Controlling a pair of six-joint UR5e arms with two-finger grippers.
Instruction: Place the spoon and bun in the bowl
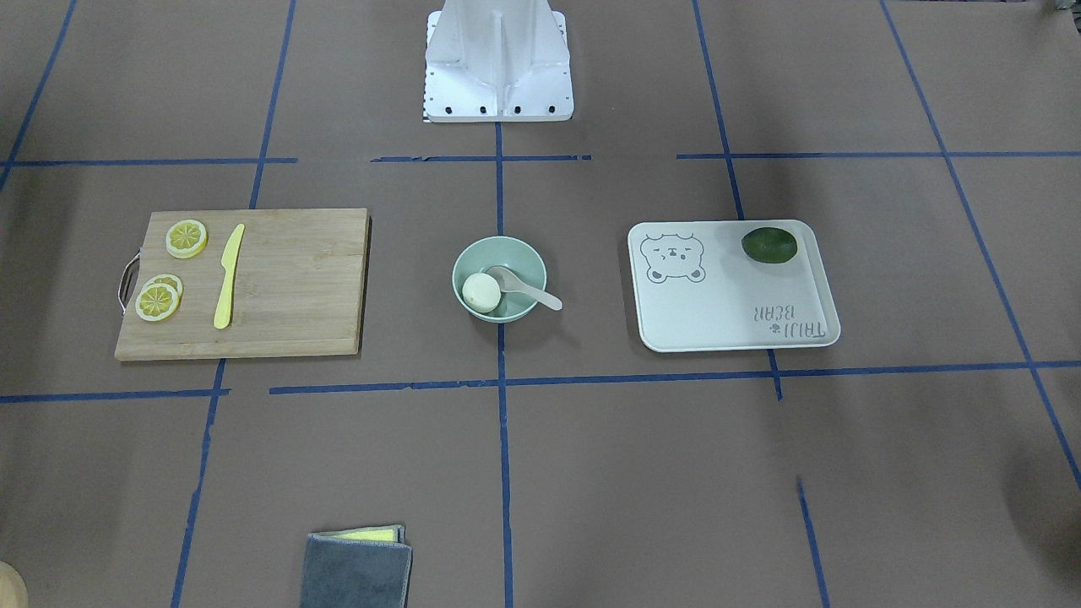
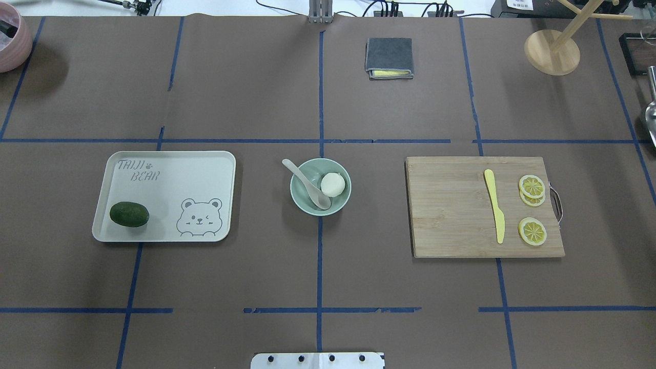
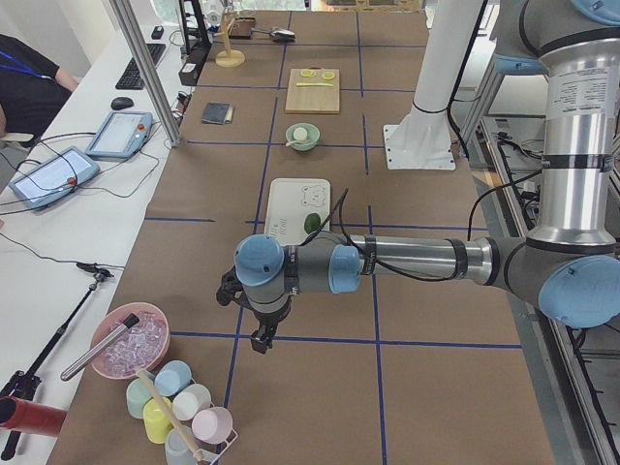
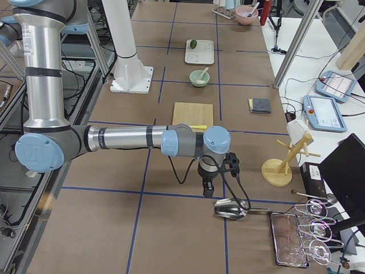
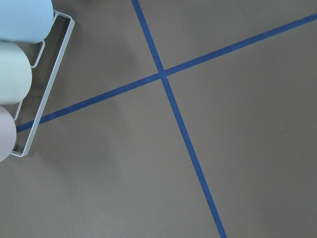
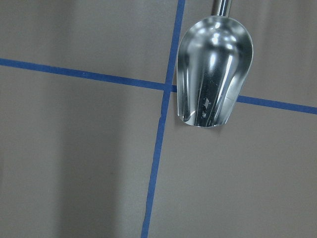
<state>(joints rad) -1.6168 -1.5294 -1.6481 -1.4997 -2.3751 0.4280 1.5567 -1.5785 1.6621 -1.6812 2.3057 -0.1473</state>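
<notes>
The mint-green bowl (image 1: 526, 253) stands at the table's middle; it also shows in the overhead view (image 2: 307, 207). The white bun (image 1: 481, 290) (image 2: 332, 184) lies inside it. The pale spoon (image 1: 528, 289) (image 2: 306, 183) rests in the bowl with its handle out over the rim. My left gripper (image 3: 260, 339) hangs over the table's left end, far from the bowl. My right gripper (image 4: 208, 191) hangs over the right end. Both show only in the side views, so I cannot tell whether they are open or shut.
A white bear tray (image 2: 169, 169) holds a dark green fruit (image 2: 129, 214). A wooden board (image 2: 451, 210) carries a yellow knife (image 2: 495, 205) and lemon slices (image 2: 532, 231). A folded cloth (image 2: 389, 56) lies at the far edge. A metal scoop (image 6: 214, 74) and a cup rack (image 5: 29, 99) lie under the wrists.
</notes>
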